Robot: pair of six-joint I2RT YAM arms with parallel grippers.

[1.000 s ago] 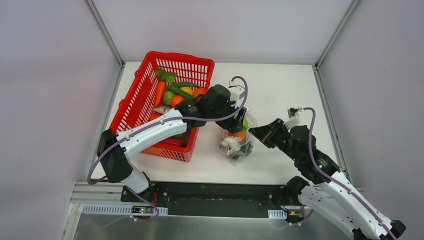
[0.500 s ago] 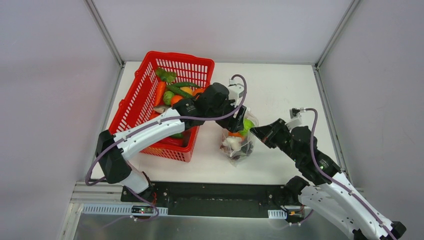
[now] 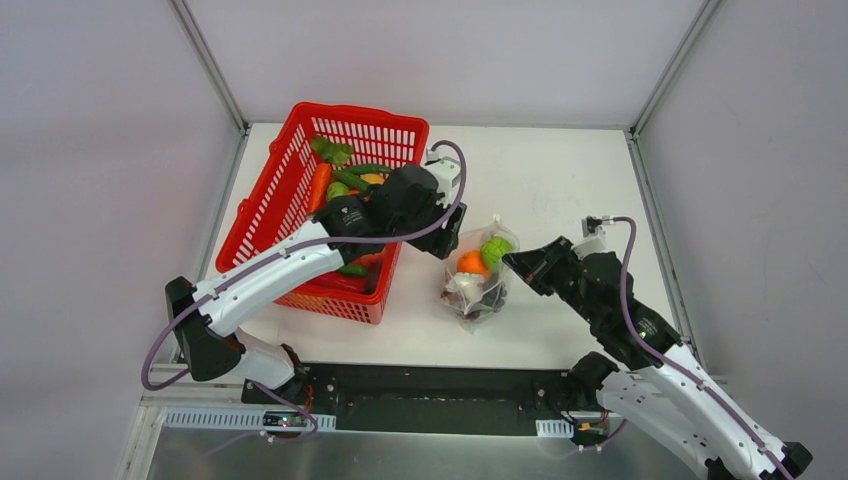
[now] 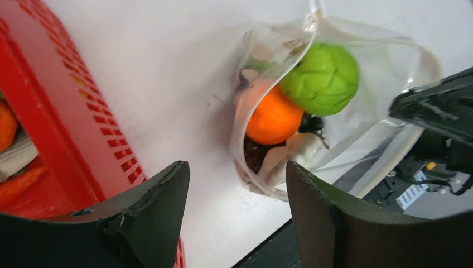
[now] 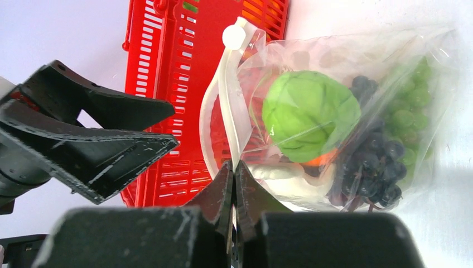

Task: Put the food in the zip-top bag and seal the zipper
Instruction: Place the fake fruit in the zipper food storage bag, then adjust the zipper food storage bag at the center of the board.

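Clear bag (image 3: 479,284) at centre, rim pinched by right gripper (image 5: 234,167) to hold it open; left gripper (image 4: 237,180) wide, empty.

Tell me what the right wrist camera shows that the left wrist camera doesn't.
Right wrist only: dark purple grapes inside the zip-top bag. Left wrist only: the orange ball in full, and orange food inside the red basket. Both: the bag, the green piece in it, the right end effector at its mouth edge, the basket, and the open left end effector.
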